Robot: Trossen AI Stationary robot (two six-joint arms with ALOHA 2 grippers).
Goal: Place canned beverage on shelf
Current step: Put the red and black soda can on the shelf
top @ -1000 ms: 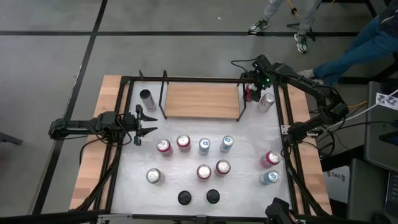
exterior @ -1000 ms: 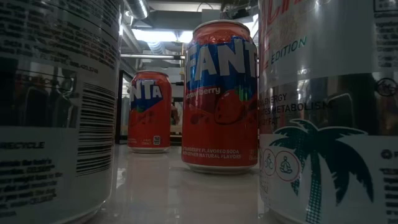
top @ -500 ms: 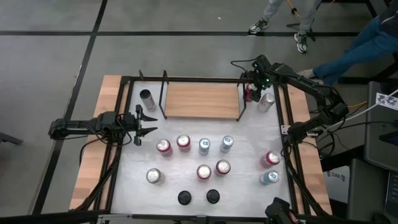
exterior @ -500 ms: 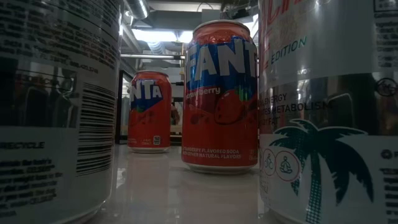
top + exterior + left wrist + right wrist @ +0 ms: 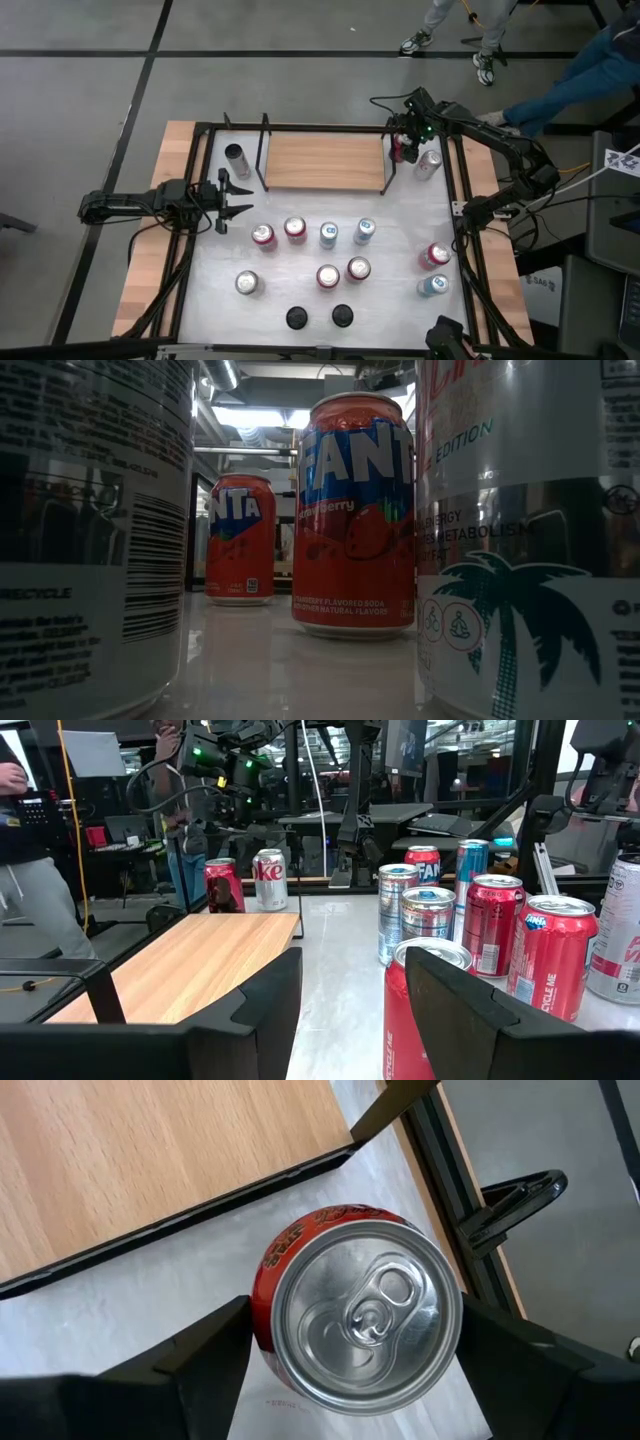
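Two fingers of the right gripper [image 5: 350, 1355] stand spread around a red can [image 5: 355, 1315], beside the shelf [image 5: 323, 162]; left gripper [image 5: 236, 197] waits, released.

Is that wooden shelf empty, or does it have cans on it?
Empty: the shelf shows only bare wood; the red can stands on the table beside it.

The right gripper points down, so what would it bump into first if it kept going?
The right gripper would meet the red can first; its open fingers straddle that can, beside the shelf.
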